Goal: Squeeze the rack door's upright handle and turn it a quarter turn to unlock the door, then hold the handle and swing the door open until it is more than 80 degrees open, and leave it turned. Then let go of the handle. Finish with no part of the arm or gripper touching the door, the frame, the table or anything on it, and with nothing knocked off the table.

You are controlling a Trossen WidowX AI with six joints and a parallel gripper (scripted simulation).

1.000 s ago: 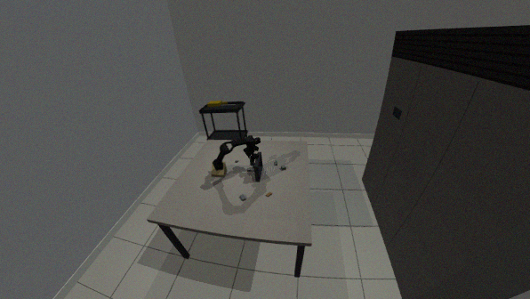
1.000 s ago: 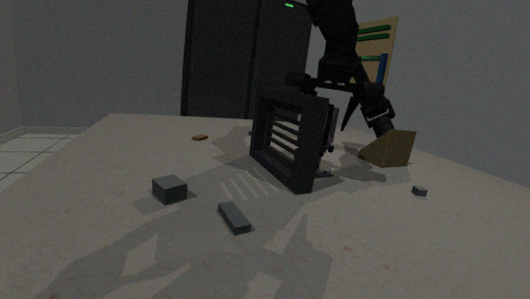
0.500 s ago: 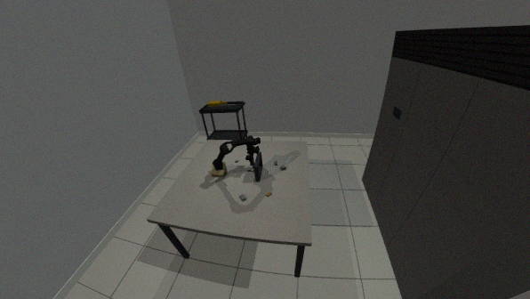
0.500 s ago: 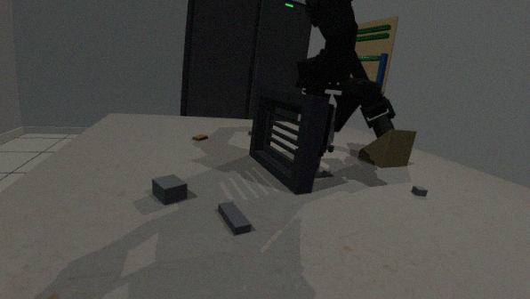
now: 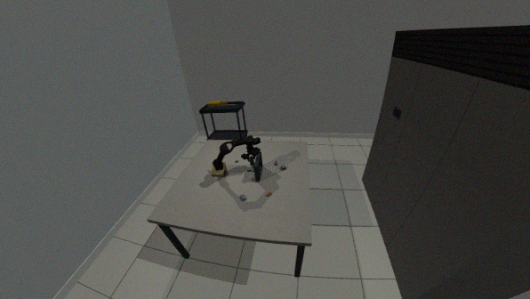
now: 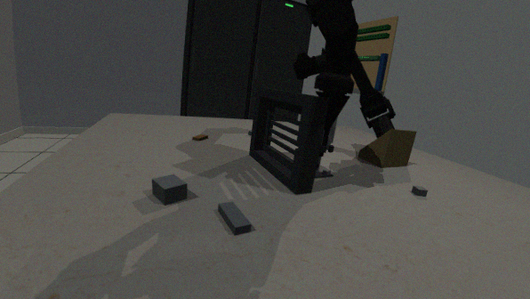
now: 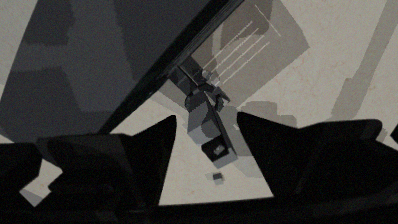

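The dark rack frame [image 5: 257,167] [image 6: 307,147] [image 7: 95,55] stands upright on the table [image 5: 196,209] [image 6: 400,249], with horizontal bars across its opening. The grey handle [image 7: 204,122] is seen from above in the wrist view, beside the frame's dark edge. My gripper [image 7: 206,117] is open, coming down from above on the arm's side of the frame. In the wrist view the handle lies in the gap between the fingertips, with space on both sides; its depth relative to them is unclear. The door's angle and the handle's turn cannot be told, as frame and arm hide them.
A grey block [image 6: 169,189] and a flat grey bar [image 6: 234,217] lie in front of the frame. An orange piece [image 5: 269,194] [image 6: 200,137] and another grey block [image 5: 243,197] lie farther off. A small grey block [image 6: 419,190] lies near the arm's tan base [image 5: 218,169] [image 6: 393,149].
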